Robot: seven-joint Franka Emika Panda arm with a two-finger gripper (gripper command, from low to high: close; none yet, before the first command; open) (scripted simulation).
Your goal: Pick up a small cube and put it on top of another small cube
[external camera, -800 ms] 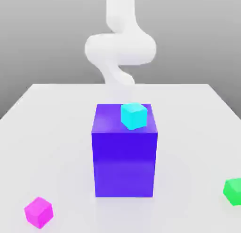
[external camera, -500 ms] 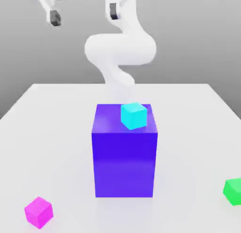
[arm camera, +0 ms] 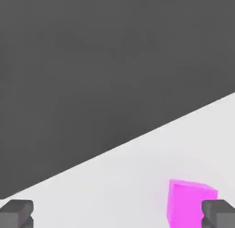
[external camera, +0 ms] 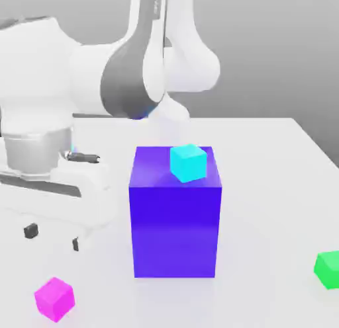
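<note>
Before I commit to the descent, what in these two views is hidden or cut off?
- Green cube: exterior view, its far side is cut by the picture's right edge.
- Magenta cube: hand view, its lower part runs off the picture edge and a fingertip covers one corner.
- Gripper: exterior view, open above the magenta cube; whether it is centred over the cube cannot be judged.
- Blue block with cyan cube: rear faces turned away from the camera.

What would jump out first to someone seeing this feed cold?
The big blue-purple block at the table's centre, with a cyan cube on its top near the front edge. Next, the white arm at the exterior view's left, its open gripper hanging above the magenta cube at the front left corner. The green cube sits alone by the right edge.
</note>
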